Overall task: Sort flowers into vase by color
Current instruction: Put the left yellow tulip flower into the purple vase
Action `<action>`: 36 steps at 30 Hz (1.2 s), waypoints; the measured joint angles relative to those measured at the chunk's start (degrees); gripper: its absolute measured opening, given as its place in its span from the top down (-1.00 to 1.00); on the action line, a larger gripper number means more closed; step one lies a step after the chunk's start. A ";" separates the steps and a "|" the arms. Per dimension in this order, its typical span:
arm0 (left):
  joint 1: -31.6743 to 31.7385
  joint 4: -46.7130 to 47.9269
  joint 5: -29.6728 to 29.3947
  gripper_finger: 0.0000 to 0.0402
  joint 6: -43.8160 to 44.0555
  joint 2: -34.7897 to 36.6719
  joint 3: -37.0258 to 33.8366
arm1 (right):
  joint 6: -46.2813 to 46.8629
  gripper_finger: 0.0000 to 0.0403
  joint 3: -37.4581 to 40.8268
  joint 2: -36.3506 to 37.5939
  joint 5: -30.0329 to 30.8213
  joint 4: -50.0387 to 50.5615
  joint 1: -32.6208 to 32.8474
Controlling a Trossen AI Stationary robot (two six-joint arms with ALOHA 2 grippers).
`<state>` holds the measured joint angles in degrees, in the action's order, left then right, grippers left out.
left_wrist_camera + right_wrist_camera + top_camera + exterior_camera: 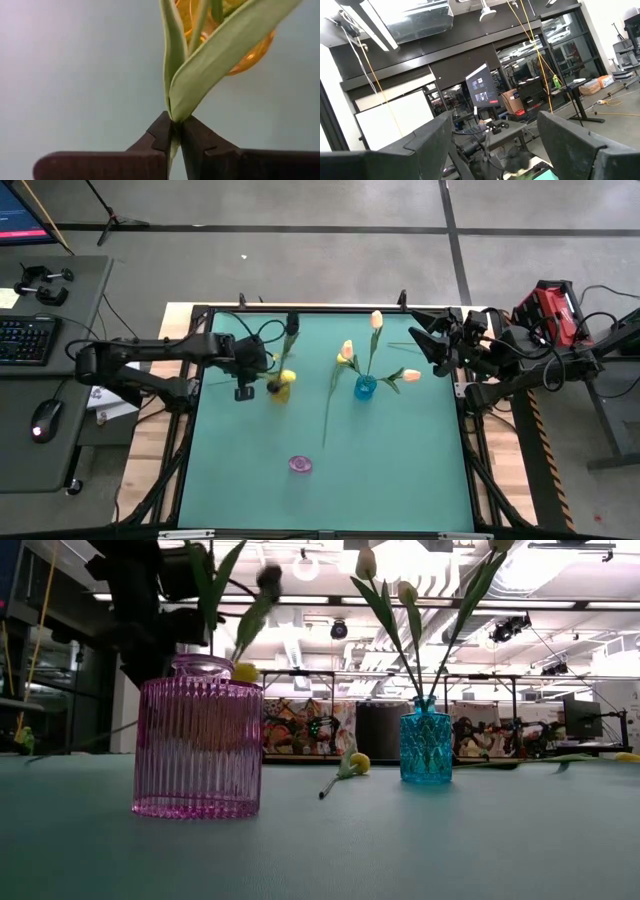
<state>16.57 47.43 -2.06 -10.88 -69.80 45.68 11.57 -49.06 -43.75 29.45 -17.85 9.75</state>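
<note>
My left gripper is shut on a black-headed tulip beside the yellow vase. The pink vase hides the tulip's lower end in the low view. The blue vase holds cream-peach tulips. One tulip lies flat on the table to its left, and another lies to its right. My right gripper is open, raised at the table's right far side, touching nothing. My left gripper pinches the tulip's green stem just below the base of its leaves, between the two fingertips. The fingers lie across the stem. The flower is lifted, standing tilted with its black head up and toward the far edge.
The pink vase stands alone near the table's near middle. A desk with keyboard and mouse sits left of the table. The right arm's base and cables crowd the right edge. Bare green tabletop lies in the near half.
</note>
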 joint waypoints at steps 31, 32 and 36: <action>0.31 5.32 -0.80 1.00 -1.32 15.78 26.44 | -0.09 -0.39 0.00 0.00 0.17 0.00 0.01; 0.31 5.32 -0.79 1.00 -1.59 15.80 27.03 | -0.08 -0.39 0.00 0.00 0.17 0.00 -0.01; 0.31 6.56 -0.78 1.00 0.26 15.66 27.08 | -0.09 -0.39 0.00 0.00 0.22 0.00 0.01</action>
<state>16.88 54.00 -2.84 -10.62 -54.14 72.76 11.49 -49.06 -43.75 29.67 -17.85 9.75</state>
